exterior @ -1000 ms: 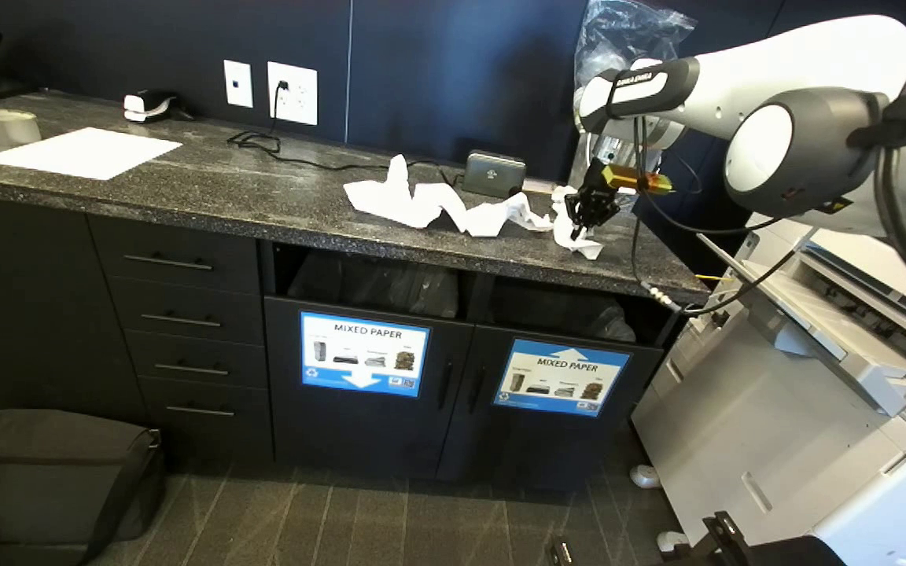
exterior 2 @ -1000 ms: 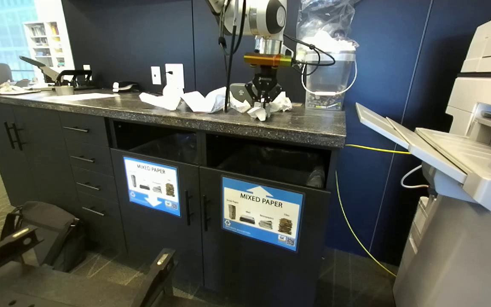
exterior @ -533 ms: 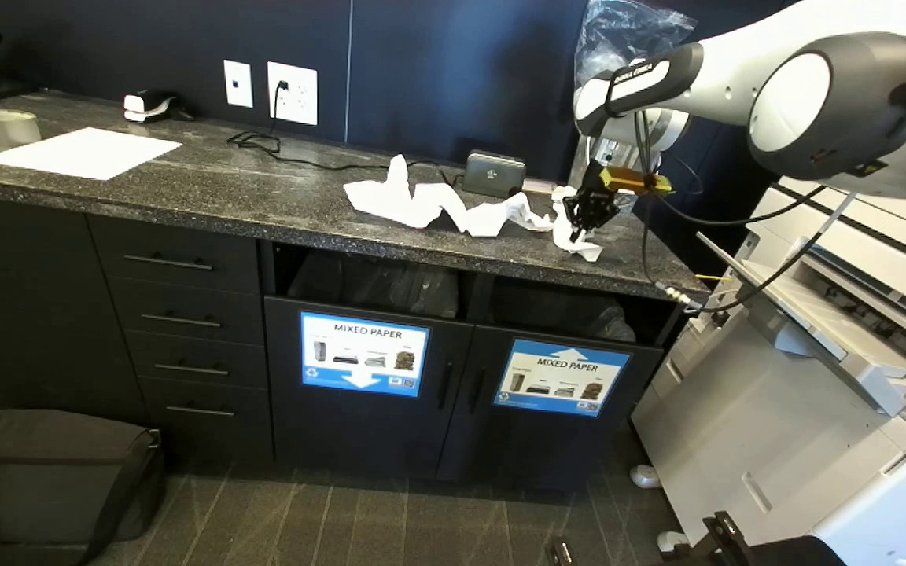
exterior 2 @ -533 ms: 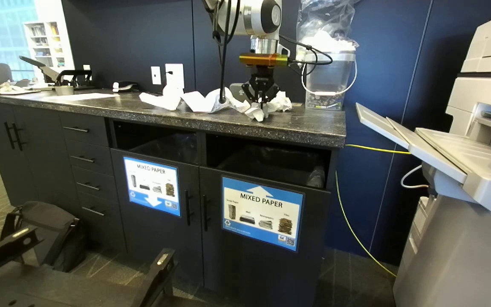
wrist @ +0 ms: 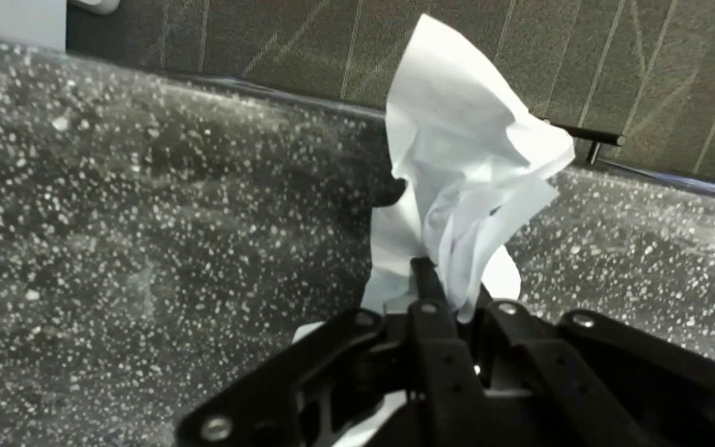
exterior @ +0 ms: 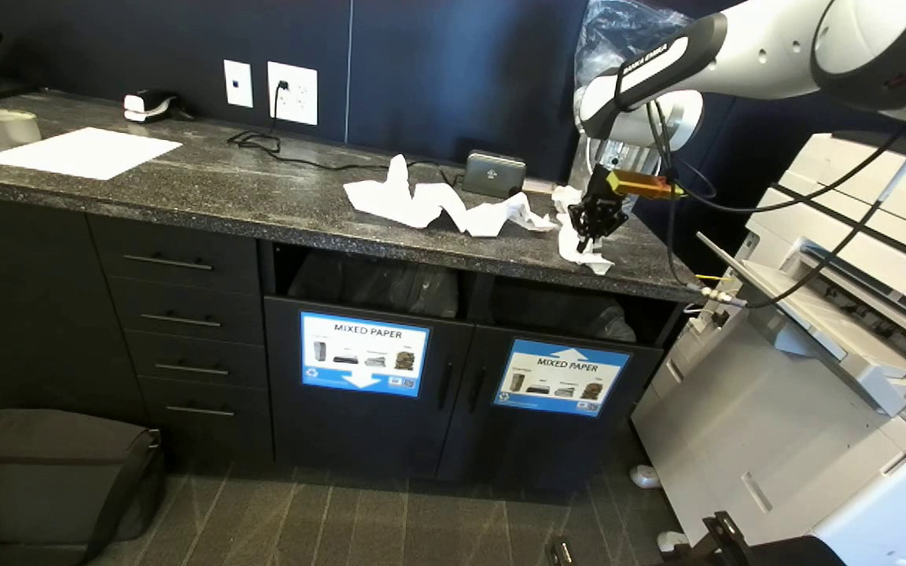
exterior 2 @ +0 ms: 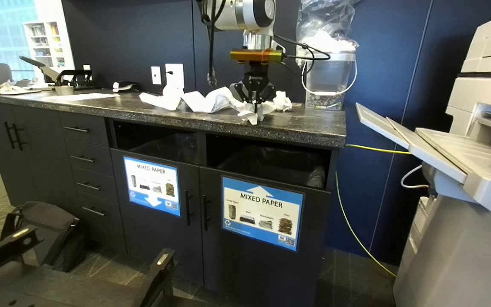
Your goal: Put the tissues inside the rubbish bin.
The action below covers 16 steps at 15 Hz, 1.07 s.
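My gripper (wrist: pixel 455 282) is shut on a crumpled white tissue (wrist: pixel 457 149), which sticks out past the fingertips toward the counter's front edge. In both exterior views the gripper (exterior: pixel 583 242) (exterior 2: pixel 255 108) is low at the counter top, near its front edge, with the held tissue (exterior: pixel 571 236) (exterior 2: pixel 247 116) around the fingertips. A long folded white tissue strip (exterior: pixel 421 206) (exterior 2: pixel 205 101) lies on the counter beside it; I cannot tell whether the two are joined. Lined bins show in the cabinet openings below (exterior: pixel 378 283) (exterior 2: pixel 275 164), above "MIXED PAPER" signs.
A clear bucket (exterior 2: pixel 328 79) with a plastic bag and white paper stands at the counter's end. A small dark box (exterior: pixel 494 174) stands behind the tissues. A printer (exterior: pixel 775 377) is beside the counter. A paper sheet (exterior: pixel 82 152) and tape roll (exterior: pixel 9 128) lie farther along.
My gripper has moved a little toward the counter's front edge, and the tissue end at its fingertips has shifted with it. The long strip looks almost unmoved. The upper arm has swung.
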Tool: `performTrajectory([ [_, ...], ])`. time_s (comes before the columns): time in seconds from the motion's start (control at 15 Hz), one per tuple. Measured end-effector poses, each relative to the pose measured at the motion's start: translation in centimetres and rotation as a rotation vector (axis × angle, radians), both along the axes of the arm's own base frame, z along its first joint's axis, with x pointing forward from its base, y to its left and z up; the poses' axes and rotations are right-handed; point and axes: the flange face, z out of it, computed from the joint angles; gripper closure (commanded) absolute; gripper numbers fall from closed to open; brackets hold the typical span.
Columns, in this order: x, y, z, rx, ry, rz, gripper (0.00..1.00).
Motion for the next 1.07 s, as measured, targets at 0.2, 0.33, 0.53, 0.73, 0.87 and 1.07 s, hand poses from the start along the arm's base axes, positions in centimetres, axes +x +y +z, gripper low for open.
performTrajectory([
  [0.2, -2.3, 0.0, 0.5, -0.023, 0.005, -0.024, 0.9],
  [0.33, -4.1, 0.3, 1.0, -0.047, 0.012, -0.029, 0.9],
  [0.53, -7.2, 1.2, 1.9, -0.079, 0.033, -0.021, 0.9],
  [0.73, -10.7, 2.5, 2.9, -0.107, 0.04, -0.004, 0.89],
  [0.87, -13.2, 3.4, 3.7, -0.117, 0.037, 0.013, 0.9],
  [1.07, -17.6, 4.8, 4.0, -0.107, 0.05, 0.035, 0.9],
])
